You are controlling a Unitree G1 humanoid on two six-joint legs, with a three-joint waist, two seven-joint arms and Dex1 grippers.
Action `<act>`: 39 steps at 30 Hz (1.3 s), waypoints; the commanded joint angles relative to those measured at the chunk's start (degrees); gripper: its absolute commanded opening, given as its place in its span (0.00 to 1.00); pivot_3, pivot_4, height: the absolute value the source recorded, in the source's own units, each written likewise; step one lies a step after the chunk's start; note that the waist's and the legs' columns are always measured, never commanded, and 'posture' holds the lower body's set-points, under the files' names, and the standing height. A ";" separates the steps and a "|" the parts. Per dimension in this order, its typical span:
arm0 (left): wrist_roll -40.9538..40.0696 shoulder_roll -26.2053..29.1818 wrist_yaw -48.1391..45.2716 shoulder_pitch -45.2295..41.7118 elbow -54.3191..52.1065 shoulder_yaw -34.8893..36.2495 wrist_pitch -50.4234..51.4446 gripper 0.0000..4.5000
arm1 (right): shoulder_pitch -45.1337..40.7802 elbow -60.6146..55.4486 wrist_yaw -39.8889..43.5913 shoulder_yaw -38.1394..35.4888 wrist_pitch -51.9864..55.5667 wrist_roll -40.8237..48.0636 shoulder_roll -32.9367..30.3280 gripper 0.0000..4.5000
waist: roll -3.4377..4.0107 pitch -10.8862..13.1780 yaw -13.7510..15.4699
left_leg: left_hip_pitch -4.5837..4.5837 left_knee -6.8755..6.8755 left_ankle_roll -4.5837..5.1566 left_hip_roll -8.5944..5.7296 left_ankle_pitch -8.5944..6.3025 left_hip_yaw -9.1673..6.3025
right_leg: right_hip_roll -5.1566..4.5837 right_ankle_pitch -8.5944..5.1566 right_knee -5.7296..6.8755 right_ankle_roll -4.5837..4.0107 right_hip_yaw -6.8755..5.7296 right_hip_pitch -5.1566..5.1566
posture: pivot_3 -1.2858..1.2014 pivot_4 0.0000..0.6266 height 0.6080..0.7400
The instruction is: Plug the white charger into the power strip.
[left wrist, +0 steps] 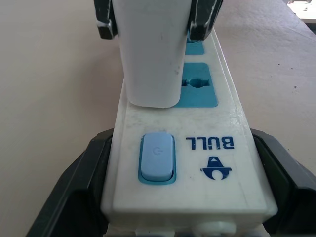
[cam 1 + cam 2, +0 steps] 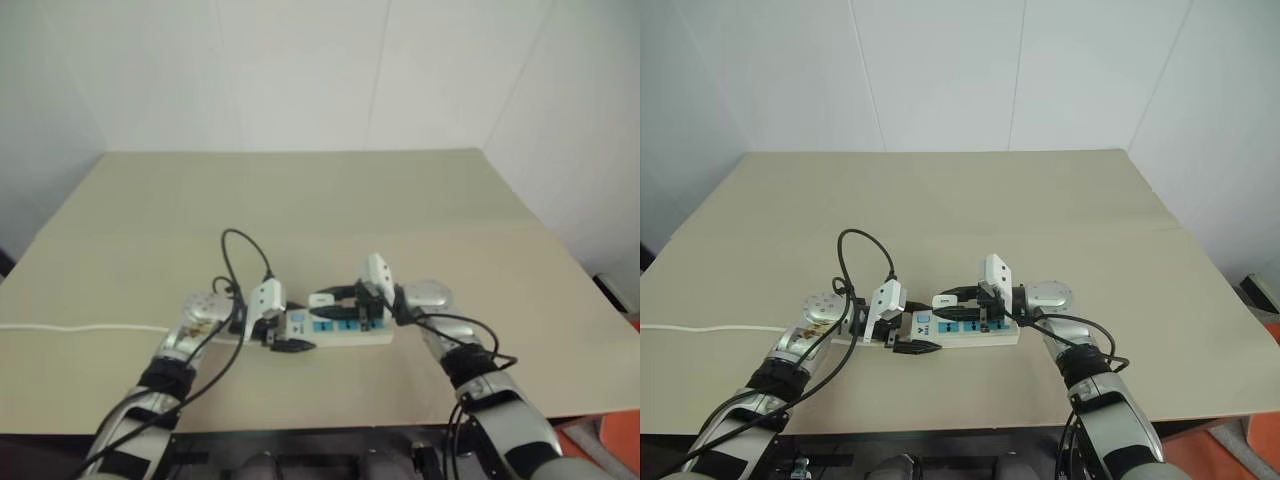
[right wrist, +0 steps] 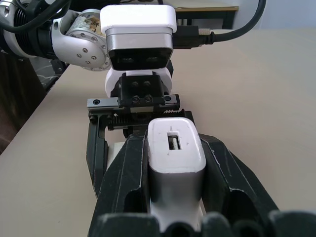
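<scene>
The power strip (image 1: 217, 163) lies flat on the tan table, with a blue switch (image 1: 157, 157) at its near end. My left gripper (image 2: 912, 335) is shut on that end, one black finger (image 1: 74, 192) against each long side. The white charger (image 1: 150, 54) stands upright on the strip over the socket nearest the switch. Its base meets the strip's face and its prongs are hidden. My right gripper (image 2: 958, 305) is shut on the charger (image 3: 175, 158), black fingers (image 3: 126, 177) pressing both its sides. The two grippers face each other along the strip.
The strip's thin white cord (image 2: 80, 327) runs off to the table's left edge. Black cables (image 2: 245, 250) loop above my left wrist. The tan table (image 2: 330, 200) stretches away to white walls, and its front edge lies just below my forearms.
</scene>
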 commanded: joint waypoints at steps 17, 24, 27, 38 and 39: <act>0.34 1.98 -0.86 1.56 -3.06 -0.33 0.45 0.74 | 2.69 10.19 -1.43 -1.45 0.41 -4.92 -6.04 0.25 | -0.01 -0.14 -0.11 | 0.11 -0.01 0.00 0.06 0.00 0.03 | 0.06 -0.01 0.01 -0.01 0.04 0.07 | 0.52 0.24 1.00; 0.30 1.90 -0.90 0.71 -2.10 -0.64 0.16 0.74 | 3.05 10.72 -1.70 -1.62 0.02 -5.11 -6.77 0.25 | -0.08 -0.24 -0.06 | 0.12 -0.01 0.00 0.06 0.00 0.03 | 0.06 -0.01 0.00 -0.01 0.04 0.09 | 0.52 0.24 1.00; 0.20 1.61 -0.72 0.60 -1.90 -0.68 -0.04 0.74 | 2.62 10.36 -1.65 -1.35 0.15 -5.11 -6.27 0.25 | -0.08 -0.24 -0.06 | 0.11 -0.01 0.00 0.06 0.00 0.03 | 0.06 -0.01 0.00 -0.01 0.04 0.09 | 0.52 0.24 1.00; -0.13 1.37 -0.19 1.47 -2.58 -0.54 -0.27 0.74 | 2.07 7.28 -0.19 -0.21 0.00 -4.52 -4.14 0.25 | -0.08 -0.24 -0.05 | 0.11 -0.01 0.00 0.06 0.00 0.03 | 0.06 -0.01 -0.01 -0.01 0.04 0.08 | 0.52 0.24 1.00; -0.17 1.38 -0.22 1.52 -2.63 -0.58 -0.24 0.74 | 2.14 6.53 -0.07 0.13 -0.25 -4.61 -3.82 0.25 | -0.08 -0.24 -0.04 | 0.10 -0.02 0.00 0.06 0.00 0.02 | 0.06 -0.01 -0.01 -0.01 0.04 0.08 | 0.52 0.24 1.00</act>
